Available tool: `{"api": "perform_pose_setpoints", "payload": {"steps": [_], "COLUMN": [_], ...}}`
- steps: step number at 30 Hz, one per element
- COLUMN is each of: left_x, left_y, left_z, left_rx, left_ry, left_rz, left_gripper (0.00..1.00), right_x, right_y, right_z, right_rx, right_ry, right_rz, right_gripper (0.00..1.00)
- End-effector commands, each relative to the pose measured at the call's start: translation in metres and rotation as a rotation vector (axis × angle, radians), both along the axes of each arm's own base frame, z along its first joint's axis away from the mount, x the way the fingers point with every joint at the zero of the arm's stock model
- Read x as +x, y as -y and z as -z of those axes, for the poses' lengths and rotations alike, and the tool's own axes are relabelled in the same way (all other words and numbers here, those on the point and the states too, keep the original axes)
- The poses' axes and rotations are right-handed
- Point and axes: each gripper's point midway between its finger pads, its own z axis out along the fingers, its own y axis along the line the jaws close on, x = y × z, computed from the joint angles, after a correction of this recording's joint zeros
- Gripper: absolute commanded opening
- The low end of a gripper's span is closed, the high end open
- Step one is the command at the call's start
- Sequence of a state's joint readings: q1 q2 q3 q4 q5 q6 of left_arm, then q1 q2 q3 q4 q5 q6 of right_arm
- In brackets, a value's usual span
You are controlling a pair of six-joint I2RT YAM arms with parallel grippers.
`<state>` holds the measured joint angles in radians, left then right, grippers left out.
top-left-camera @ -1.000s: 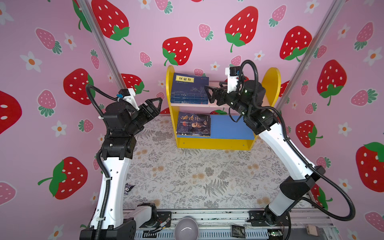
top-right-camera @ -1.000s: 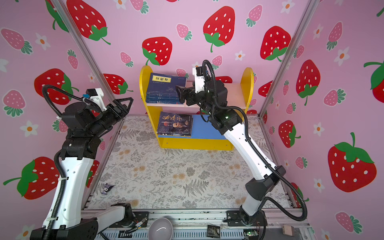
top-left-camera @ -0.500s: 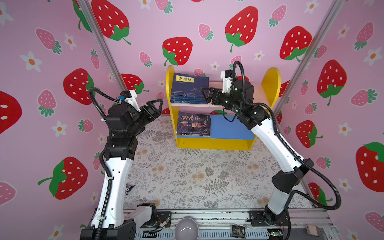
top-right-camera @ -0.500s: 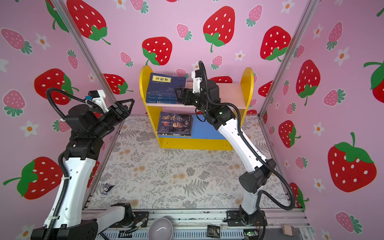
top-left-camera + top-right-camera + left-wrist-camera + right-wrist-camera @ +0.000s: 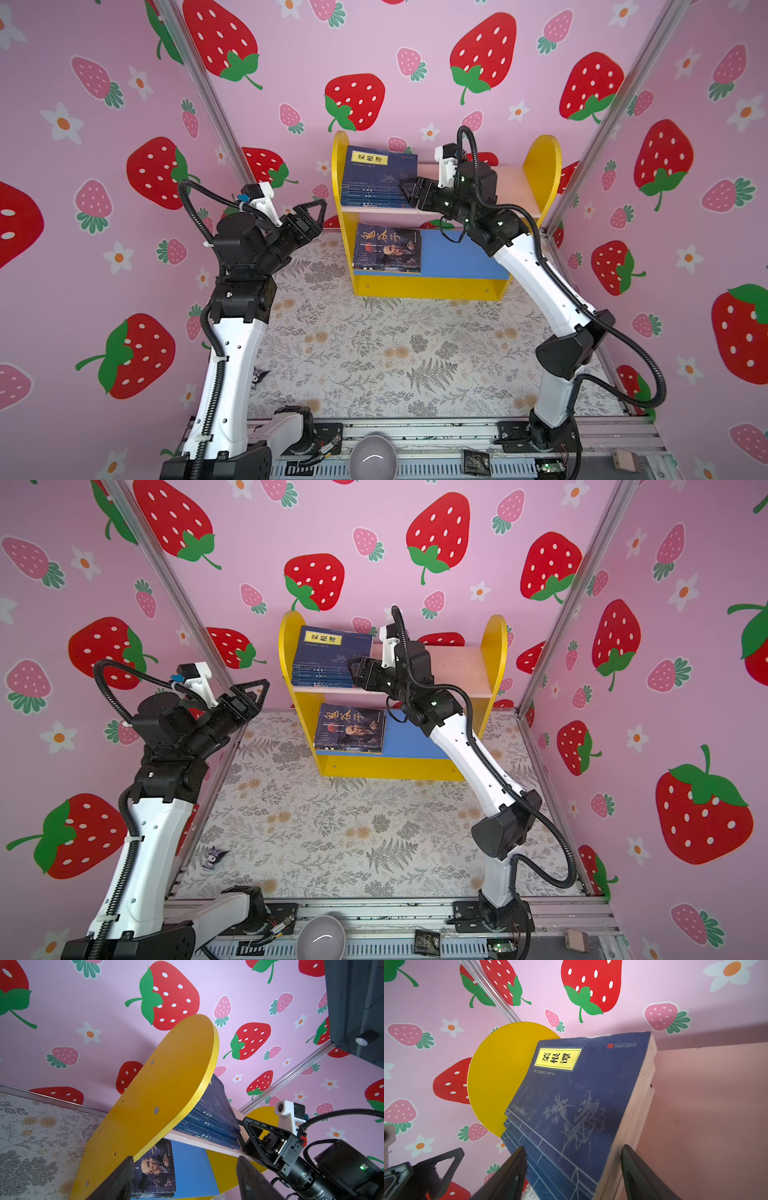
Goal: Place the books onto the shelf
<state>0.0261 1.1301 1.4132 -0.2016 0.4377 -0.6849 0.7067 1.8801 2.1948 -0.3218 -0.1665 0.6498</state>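
My right pincer is straddling, spread, the navy books stacked on the shelf's upper board. Closing askew, I am risking fanning them off its front. My left pincer is hanging spread, empty.

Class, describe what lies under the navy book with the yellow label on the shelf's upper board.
More navy books are stacked beneath the top book, resting on the pink board. Only their spines and edges show; their covers are hidden.
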Motion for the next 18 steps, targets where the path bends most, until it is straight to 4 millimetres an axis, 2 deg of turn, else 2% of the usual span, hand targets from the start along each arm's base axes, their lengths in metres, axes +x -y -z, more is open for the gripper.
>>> {"api": "perform_pose_setpoints", "payload": {"steps": [1, 8, 13, 18], "left_x": [-0.005, -0.003, -0.003, -0.003], "left_y": [0.002, 0.001, 0.0, -0.001], "left_z": [-0.01, -0.007, -0.006, -0.005], "left_rx": [-0.002, -0.012, -0.015, -0.019], "left_ry": [0.044, 0.034, 0.03, 0.028], "left_rz": [0.012, 0.008, 0.002, -0.004], "left_gripper": [0.78, 0.78, 0.78, 0.78], "right_x": [-0.006, -0.021, -0.034, -0.043], "right_y": [-0.01, -0.022, -0.032, -0.03], "right_z": [-0.006, -0.015, -0.019, -0.026], "right_rx": [0.033, 0.07, 0.086, 0.101], "right_ry": [-0.005, 0.01, 0.012, 0.032], "right_rz": [-0.066, -0.16, -0.215, -0.222], "right_gripper": [0.69, 0.64, 0.53, 0.45]}}
